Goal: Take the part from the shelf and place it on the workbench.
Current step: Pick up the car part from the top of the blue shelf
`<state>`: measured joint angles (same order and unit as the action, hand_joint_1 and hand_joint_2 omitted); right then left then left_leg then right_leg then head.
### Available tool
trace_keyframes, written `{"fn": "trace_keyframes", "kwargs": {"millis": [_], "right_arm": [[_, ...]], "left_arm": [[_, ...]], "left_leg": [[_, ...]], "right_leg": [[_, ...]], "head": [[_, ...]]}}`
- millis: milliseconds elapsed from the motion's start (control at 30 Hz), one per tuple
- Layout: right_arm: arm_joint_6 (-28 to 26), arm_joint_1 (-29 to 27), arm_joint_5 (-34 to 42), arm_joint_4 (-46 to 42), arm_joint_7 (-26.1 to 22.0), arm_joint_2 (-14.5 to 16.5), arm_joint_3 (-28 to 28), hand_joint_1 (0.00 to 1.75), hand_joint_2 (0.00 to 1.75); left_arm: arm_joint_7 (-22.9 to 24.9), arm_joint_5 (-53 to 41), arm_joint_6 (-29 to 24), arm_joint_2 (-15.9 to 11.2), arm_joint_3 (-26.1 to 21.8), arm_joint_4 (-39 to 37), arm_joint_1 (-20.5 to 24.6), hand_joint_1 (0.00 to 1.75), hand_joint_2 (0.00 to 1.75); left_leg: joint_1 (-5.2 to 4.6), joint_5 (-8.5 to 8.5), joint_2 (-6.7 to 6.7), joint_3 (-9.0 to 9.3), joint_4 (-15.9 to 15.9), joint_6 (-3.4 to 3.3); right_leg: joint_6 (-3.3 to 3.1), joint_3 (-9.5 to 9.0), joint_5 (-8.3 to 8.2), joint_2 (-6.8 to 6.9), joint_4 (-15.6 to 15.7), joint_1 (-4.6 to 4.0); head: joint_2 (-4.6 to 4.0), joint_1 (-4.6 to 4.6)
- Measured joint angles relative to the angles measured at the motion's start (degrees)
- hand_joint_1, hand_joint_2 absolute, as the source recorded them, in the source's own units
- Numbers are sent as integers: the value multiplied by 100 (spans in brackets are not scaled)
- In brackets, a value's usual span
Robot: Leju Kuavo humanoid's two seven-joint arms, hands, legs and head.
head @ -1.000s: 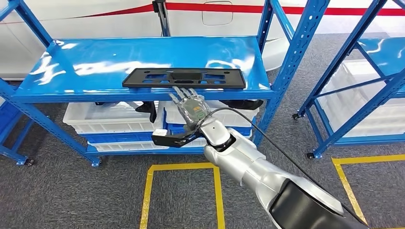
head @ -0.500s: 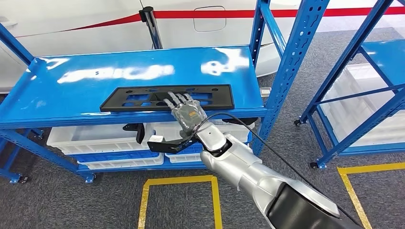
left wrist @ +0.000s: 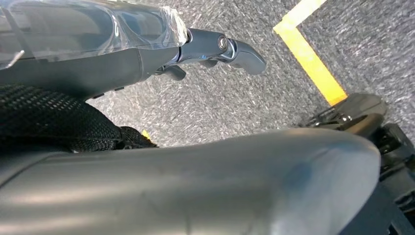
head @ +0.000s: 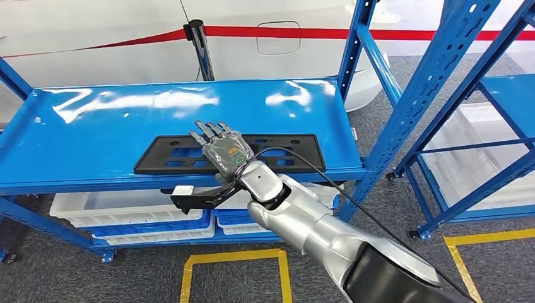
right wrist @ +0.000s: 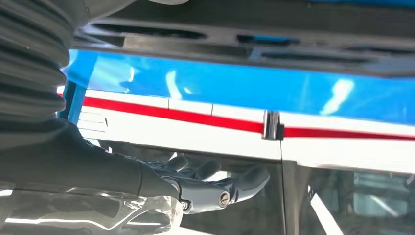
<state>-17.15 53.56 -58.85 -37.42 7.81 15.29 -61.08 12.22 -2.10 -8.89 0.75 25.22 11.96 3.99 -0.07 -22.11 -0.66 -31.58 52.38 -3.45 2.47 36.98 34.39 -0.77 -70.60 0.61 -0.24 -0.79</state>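
A flat black part (head: pixel 284 154) with several cut-outs lies lengthwise near the front edge of the blue shelf (head: pixel 94 139). My right hand (head: pixel 224 148) is stretched out over the part's left-middle, fingers straight and apart, holding nothing. In the right wrist view the part (right wrist: pixel 244 39) and the hand (right wrist: pixel 210 183) are apart, with a gap between them. My left arm hangs down; the left hand (left wrist: pixel 230 49) shows a grey thumb over the carpet, its fingers mostly hidden.
White bins (head: pixel 126 211) sit on the lower level under the shelf. A blue upright (head: pixel 378 145) stands just right of the part. A second blue rack (head: pixel 492 113) holds bins at the right. Yellow tape (head: pixel 233 255) marks the grey carpet.
The camera has shifted closer to the shelf. My right hand has gone from the shelf's front edge forward to above the part. The part lies where it was.
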Motion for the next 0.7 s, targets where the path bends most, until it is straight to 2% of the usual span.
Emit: {"fn": "trace_keyframes", "kwargs": {"millis": [33, 67, 100, 133, 167, 200, 233, 267, 333, 400, 500, 533, 567, 600, 667, 700], "right_arm": [[9, -28, 4, -10, 1, -2, -10, 0, 175], [15, -46, 7, -25, 1, -3, -19, 0, 175], [17, -47, 7, -46, 1, -1, -29, 0, 175], [17, -39, 8, -69, 1, 3, -39, 0, 175], [17, -26, 8, -88, 1, 8, -49, 0, 175], [21, -15, 10, -104, -1, 14, -57, 0, 175], [25, -10, 14, -122, -2, 25, -64, 0, 175], [30, -6, 20, -136, -4, 32, -69, 0, 175], [42, 1, 40, -181, -9, 60, -75, 0, 175], [80, 33, 68, -229, -37, 91, -75, 0, 175], [161, 44, 109, -261, -83, 112, -78, 0, 175], [176, 36, 116, -262, -86, 113, -80, 0, 175], [185, 29, 118, -263, -86, 114, -82, 0, 175], [192, 26, 120, -268, -86, 116, -83, 0, 175], [215, 31, 126, -289, -87, 119, -84, 0, 175], [232, 37, 133, -301, -88, 119, -84, 0, 175]], "left_arm": [[-3, 11, 4, 1, 4, -1, -5, 0, 0], [-5, 24, 9, 1, 7, -1, -9, 0, 0], [-7, 36, 14, 3, 8, -1, -10, 0, 0], [-8, 44, 17, 6, 10, -1, -11, 0, 0], [-9, 51, 21, 9, 12, -1, -10, 0, 0], [-9, 62, 24, 11, 15, -1, -11, 0, 0], [-9, 71, 28, 12, 17, -1, -11, 0, 0], [-10, 83, 31, 12, 20, -1, -8, 0, 0], [-13, 105, 33, 9, 26, -1, -4, 0, 0], [-13, 114, 32, 5, 31, -1, 6, 0, 0], [-15, 117, 30, 4, 36, -1, 33, 0, 0], [-16, 118, 30, 4, 38, -1, 42, 0, 0], [-17, 119, 31, 4, 40, -1, 49, 0, 0], [-18, 120, 31, 3, 43, -1, 55, 0, 0], [-18, 122, 33, 2, 49, -1, 58, 0, 0], [-17, 125, 37, 2, 53, -1, 57, 0, 0]], "left_leg": [[-1, -44, -14, 52, 2, 0], [-2, -90, -29, 109, 4, 6], [-3, -138, -44, 175, 6, 17], [-4, -191, -52, 240, 8, 32], [-8, -239, -58, 297, 13, 54], [-9, -284, -61, 331, 20, 82], [-11, -318, -62, 353, 32, 116], [-12, -333, -63, 361, 54, 149], [-7, -379, -59, 355, 128, 203], [16, -568, -48, 163, 509, 264], [76, -1025, -35, -520, 1692, 377], [89, -1062, -32, -687, 1913, 397], [98, -978, -29, -741, 1897, 404], [106, -785, -26, -682, 1654, 405], [107, -285, -12, -357, 778, 386], [94, -153, -3, -222, 427, 361]], "right_leg": [[-4, 160, 23, 2, -140, 0], [-15, 215, -106, 4, -55, 0], [-32, 156, -395, 7, 275, -2], [-53, 27, -742, 9, 740, -5], [-68, -106, -964, 11, 1154, -20], [-90, -209, -1093, 13, 1445, -33], [-121, -256, -1131, 15, 1576, -48], [-155, -271, -1090, 18, 1581, -62], [-226, -304, -1137, 22, 1590, -44], [-268, -342, -1129, 21, 1602, -9], [-294, -356, -1101, 19, 1601, 4], [-294, -364, -1090, 19, 1600, 3], [-290, -381, -1076, 18, 1599, 4], [-283, -407, -1061, 17, 1600, 4], [-254, -471, -1024, 12, 1599, -1], [-231, -483, -1010, 6, 1598, -9]], "head": [[0, 1], [0, 1], [0, 1], [0, 1], [0, -4], [1, -8], [1, -11], [1, -13], [0, -8], [0, -22], [0, -38], [0, -38], [0, -38], [0, -38], [0, -38], [0, -39]]}}
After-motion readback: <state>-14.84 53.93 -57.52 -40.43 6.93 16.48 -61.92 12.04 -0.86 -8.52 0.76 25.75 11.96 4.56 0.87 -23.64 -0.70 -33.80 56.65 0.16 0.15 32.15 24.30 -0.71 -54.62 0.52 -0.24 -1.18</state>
